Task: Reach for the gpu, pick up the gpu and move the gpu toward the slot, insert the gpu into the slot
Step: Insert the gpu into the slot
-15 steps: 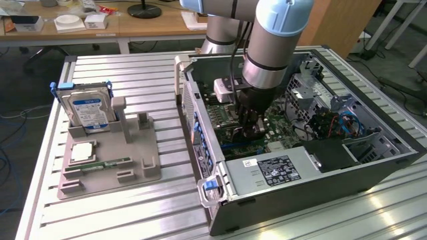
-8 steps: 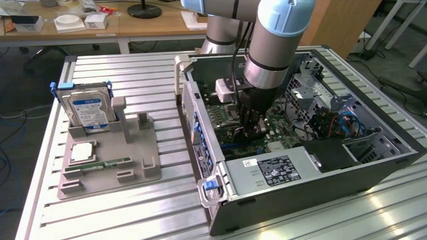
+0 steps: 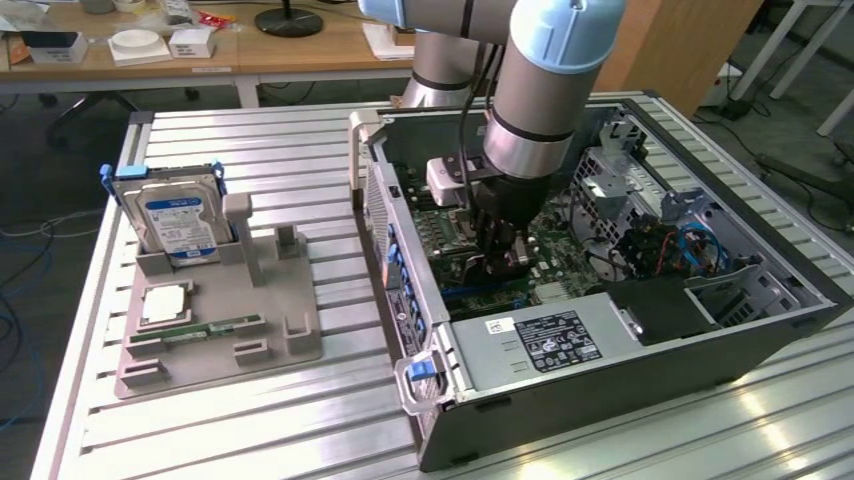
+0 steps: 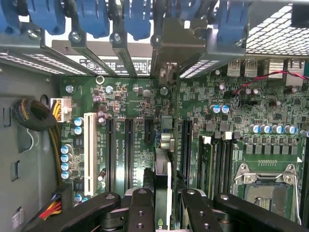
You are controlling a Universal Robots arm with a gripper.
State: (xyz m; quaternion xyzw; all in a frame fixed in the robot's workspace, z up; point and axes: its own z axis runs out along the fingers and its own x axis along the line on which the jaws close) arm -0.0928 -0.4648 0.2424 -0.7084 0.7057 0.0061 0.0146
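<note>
The gpu (image 3: pixel 511 262) hangs in the gripper (image 3: pixel 505 262) deep inside the open computer case (image 3: pixel 747 330) in the exterior view, low over the green motherboard (image 3: pixel 461 255). The arm (image 3: pixel 541 90) comes straight down from above into the case, and its fingers are clamped on the card's upper edge. Away from the gripper, toward the exterior view's left, a grey fixture tray (image 3: pixel 220 335) lies on the slatted metal table (image 3: pixel 240 440); a hard drive (image 3: pixel 180 222) stands upright in it and a thin memory stick (image 3: pixel 200 329) lies flat nearer its front.

In the wrist view the gpu (image 4: pixel 163 179) is seen edge-on, a thin card running out from between the black fingers (image 4: pixel 140 208), which grip it on both sides. Directly beyond the gripper (image 4: pixel 163 205) its metal end bracket (image 4: pixel 179 46) reaches up to the rear wall of the case among the blue slot clips (image 4: pixel 91 17). The card sits in line with the slot (image 4: pixel 165 140) on the motherboard (image 4: pixel 120 92); whether it is fully seated I cannot tell. Black expansion connectors flank the card on either side, a white connector (image 4: pixel 90 150) lies further off, and the silver CPU socket (image 4: pixel 265 191) is to the other side of the gripper.
</note>
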